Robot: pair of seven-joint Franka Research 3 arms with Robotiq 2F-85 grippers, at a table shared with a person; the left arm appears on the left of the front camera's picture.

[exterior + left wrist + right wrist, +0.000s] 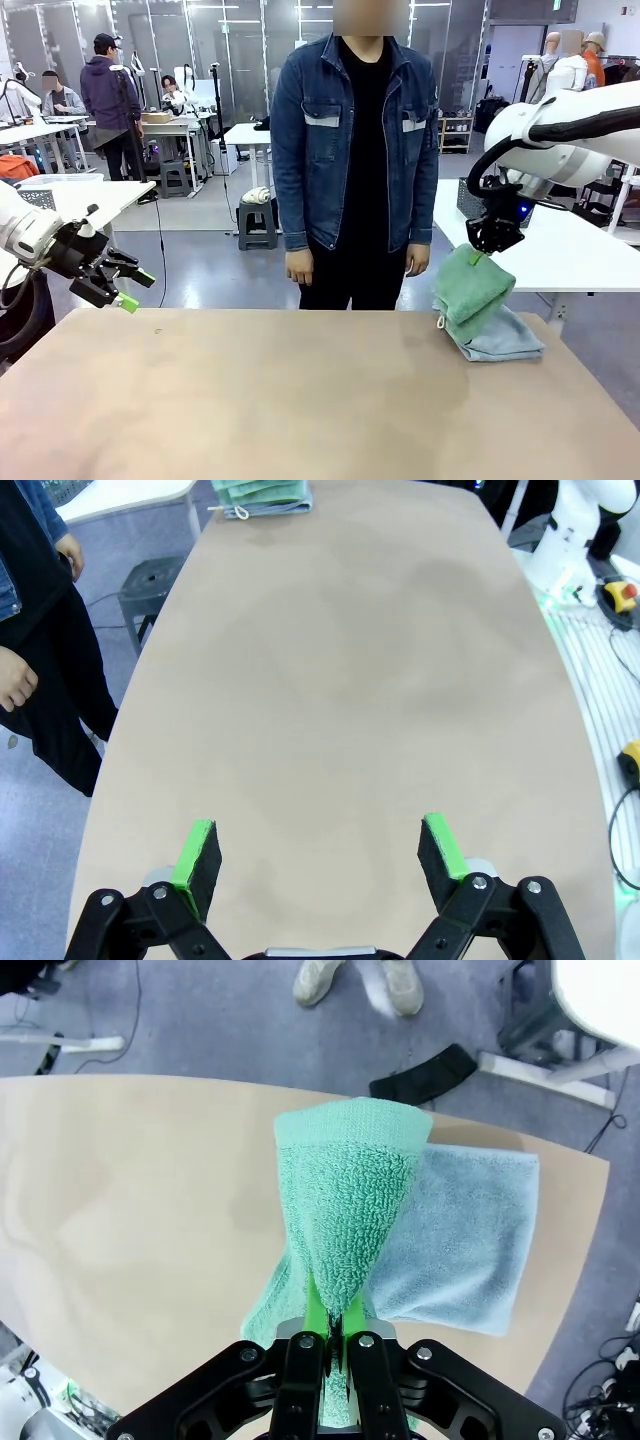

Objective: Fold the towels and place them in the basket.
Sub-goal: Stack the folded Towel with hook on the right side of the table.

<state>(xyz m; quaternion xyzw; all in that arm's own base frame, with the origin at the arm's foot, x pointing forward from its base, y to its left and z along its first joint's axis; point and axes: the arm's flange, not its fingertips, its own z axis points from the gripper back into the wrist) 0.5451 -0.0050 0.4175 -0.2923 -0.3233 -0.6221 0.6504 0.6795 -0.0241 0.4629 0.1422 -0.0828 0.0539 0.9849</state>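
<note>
At the table's far right, my right gripper (pixel 478 257) is shut on the top edge of the mint green towel (pixel 470 290), lifting it so it drapes down onto the pale blue-grey towel (pixel 505 338), which lies folded flat on the table. From the right wrist, the green towel (pixel 345 1220) hangs from the pinched pads over the blue-grey towel (pixel 465 1235). My left gripper (pixel 128 290) is open at the left edge, above the table, holding nothing. Its wrist view shows its green pads (pixel 195 852) spread wide over bare tabletop, with the towels (pixel 262 498) far off. A basket is on the white table behind my right gripper.
A person in a denim jacket (pixel 352 140) stands at the far side of the table, hands (pixel 298 268) hanging down. The tan tabletop (pixel 300 400) is bare across its middle and left. White tables stand beyond on both sides.
</note>
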